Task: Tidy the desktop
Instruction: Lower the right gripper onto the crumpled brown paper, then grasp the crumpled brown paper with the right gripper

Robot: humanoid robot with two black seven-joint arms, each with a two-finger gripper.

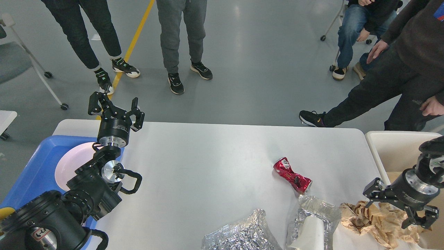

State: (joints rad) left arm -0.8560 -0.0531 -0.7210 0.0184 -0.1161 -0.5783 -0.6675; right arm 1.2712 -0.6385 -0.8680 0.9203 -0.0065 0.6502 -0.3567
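Observation:
The white desktop (pixel 208 163) spans the middle of the head view. On it lie a crushed red can (pixel 292 175), a crumpled foil sheet (pixel 241 234), a second foil piece wrapped around a white paper cup (pixel 311 227), and crumpled brown paper (pixel 376 219) at the front right. My left gripper (pixel 114 106) is open and empty, raised above the table's far left corner. My right gripper (pixel 397 208) is open, its fingers spread just above the brown paper and not holding it.
A blue tray (pixel 33 173) with a pink plate (pixel 74 163) sits at the left. A cream-white bin (pixel 399 149) with brown paper inside stands at the right edge. Several people stand and sit beyond the table's far edge.

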